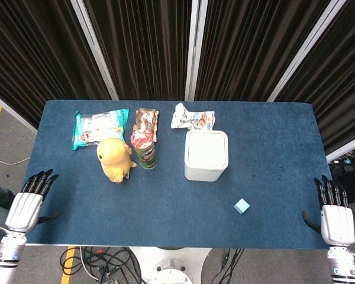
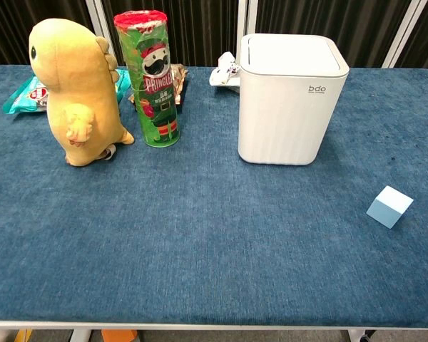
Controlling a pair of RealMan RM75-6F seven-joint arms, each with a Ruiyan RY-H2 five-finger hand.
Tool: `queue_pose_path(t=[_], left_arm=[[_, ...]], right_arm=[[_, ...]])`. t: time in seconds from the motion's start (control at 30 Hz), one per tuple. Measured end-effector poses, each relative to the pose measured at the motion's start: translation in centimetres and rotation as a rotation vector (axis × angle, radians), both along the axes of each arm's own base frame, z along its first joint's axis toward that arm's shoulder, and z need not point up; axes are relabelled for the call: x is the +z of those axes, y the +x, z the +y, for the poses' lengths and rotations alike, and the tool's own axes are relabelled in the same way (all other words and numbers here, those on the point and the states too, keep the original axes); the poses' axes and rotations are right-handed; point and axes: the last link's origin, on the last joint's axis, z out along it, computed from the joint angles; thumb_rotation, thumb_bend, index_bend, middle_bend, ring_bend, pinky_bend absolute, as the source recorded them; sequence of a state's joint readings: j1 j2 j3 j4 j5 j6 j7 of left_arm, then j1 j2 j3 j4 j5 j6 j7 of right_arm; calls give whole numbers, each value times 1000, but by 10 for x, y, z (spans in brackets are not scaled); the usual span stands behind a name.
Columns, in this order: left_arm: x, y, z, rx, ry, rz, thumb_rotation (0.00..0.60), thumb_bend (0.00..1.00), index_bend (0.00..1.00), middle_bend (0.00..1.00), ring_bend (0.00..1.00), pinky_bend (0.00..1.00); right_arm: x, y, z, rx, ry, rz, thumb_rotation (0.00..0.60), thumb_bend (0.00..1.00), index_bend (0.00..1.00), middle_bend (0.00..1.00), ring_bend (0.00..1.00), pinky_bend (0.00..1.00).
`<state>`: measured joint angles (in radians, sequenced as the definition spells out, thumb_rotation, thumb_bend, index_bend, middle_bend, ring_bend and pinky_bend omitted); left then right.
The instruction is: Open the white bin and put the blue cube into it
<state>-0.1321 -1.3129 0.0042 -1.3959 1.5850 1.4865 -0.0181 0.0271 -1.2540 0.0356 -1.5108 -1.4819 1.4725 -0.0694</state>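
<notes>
The white bin (image 1: 206,155) (image 2: 291,98) stands upright near the table's middle with its lid down. A small pale blue cube (image 1: 241,206) (image 2: 389,206) lies on the cloth in front of it, toward the right. My left hand (image 1: 29,201) rests flat at the table's near left corner, fingers stretched out and holding nothing. My right hand (image 1: 333,212) lies at the near right corner, also flat and empty. Both hands are far from the cube and bin. Neither hand shows in the chest view.
A yellow plush toy (image 1: 115,160) (image 2: 75,92) and a green Pringles can (image 1: 144,148) (image 2: 151,77) stand left of the bin. Snack packets (image 1: 99,127) (image 1: 192,118) lie along the back on the blue table cloth (image 1: 272,148). Dark curtains hang behind.
</notes>
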Motion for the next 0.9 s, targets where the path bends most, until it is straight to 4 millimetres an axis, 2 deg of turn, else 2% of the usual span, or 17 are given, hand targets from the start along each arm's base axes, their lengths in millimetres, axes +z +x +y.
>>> queue_pose_path(t=[0.3, 0.5, 0.7, 0.9], left_arm=[[1, 0, -1, 3, 5, -1, 600, 39, 101, 34, 0, 111], [1, -1, 0, 8, 3, -2, 600, 39, 101, 34, 0, 111], [0, -2, -1, 9, 1, -2, 600, 39, 101, 34, 0, 111], [0, -3, -1, 13, 5, 2, 600, 39, 101, 34, 0, 111]], right_arm=[[0, 1, -1, 2, 6, 2, 600, 138, 0, 0, 0, 0], [-1, 10, -7, 37, 15, 6, 600, 138, 0, 0, 0, 0], [-3, 37, -24, 149, 31, 24, 600, 138, 0, 14, 0, 0], [-11, 78, -55, 298, 90, 50, 600, 138, 0, 77, 0, 0]])
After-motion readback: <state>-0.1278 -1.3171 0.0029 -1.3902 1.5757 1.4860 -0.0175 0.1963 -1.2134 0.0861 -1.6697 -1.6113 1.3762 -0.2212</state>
